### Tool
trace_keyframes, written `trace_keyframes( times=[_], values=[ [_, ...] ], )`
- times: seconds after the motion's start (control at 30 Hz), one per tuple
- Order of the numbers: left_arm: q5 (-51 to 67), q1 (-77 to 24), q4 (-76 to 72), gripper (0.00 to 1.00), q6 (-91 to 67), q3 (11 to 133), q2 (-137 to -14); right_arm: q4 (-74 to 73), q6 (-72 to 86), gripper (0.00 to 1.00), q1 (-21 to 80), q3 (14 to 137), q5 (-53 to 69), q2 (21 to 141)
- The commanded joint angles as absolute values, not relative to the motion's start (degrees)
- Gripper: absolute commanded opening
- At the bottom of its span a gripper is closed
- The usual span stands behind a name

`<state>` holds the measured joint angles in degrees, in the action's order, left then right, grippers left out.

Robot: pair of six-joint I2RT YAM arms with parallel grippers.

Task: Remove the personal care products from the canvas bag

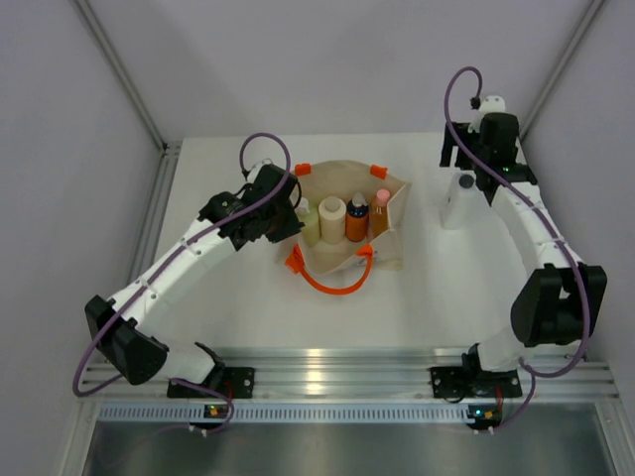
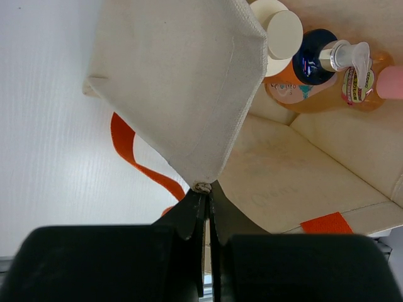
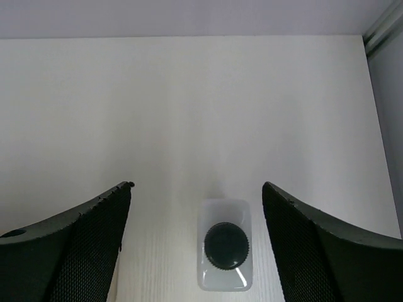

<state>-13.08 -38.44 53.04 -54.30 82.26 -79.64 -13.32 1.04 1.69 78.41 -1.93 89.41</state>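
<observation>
Canvas bag (image 1: 389, 250) sits in the middle of the overhead view on the white counter (image 1: 298, 317). Its mouth is open upward, and one orange loop handle (image 1: 332, 281) lies on the counter at its lower side, nearest my bases.

My left pincer (image 1: 292, 214) is at the bag's left edge. In my left wrist view its two dark fingers are pressed together at the bottom centre of the frame. They are clamped on a corner of the bag's beige cloth, which spreads from them toward the top.

Four products stand upright in a row across the inside of the bag. From left to right in the overhead view they are the pale yellow-green bottle (image 1: 309, 224), the cream cylinder (image 1: 332, 215), the orange bottle (image 1: 356, 222) with its dark cap, and the slim amber bottle (image 1: 380, 214) with a pink cap. The left wrist view shows the last three crowded together in its upper right corner.

Farther back, toward the upper right of the overhead view and well apart from the bag, the white bottle (image 1: 456, 208) with a dark cap stands upright on the counter. My right pincer (image 3: 198, 187) hangs over it, spread wide. In the right wrist view a finger shows at each lower corner, and the bottle stands between them at the bottom centre, touching neither.
</observation>
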Motion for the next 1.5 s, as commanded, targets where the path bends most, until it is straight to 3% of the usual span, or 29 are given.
trace_keyframes(
  times=[0.0,0.3,0.5,1.0,1.47],
  values=[
    [-9.8,-38.7,53.0,0.0,-55.6,81.7,-78.2,-19.8,0.5,0.81,8.5,84.0,-1.4,83.7],
    [-11.6,-38.7,53.0,0.0,-61.9,78.4,-76.6,-27.9,3.3,0.68,33.4,90.9,-5.9,78.2],
    [-13.2,-38.7,53.1,0.0,-66.2,76.1,-74.2,-28.1,4.7,0.62,43.2,92.5,-6.2,85.6],
    [-14.9,-38.7,53.1,0.0,-68.5,74.4,-72.3,-30.0,4.1,0.56,43.8,99.5,-8.9,101.7],
    [-14.7,-38.7,53.1,0.0,-68.2,74.4,-72.0,-29.9,6.2,0.54,42.6,99.1,-8.8,107.5]
  ],
)
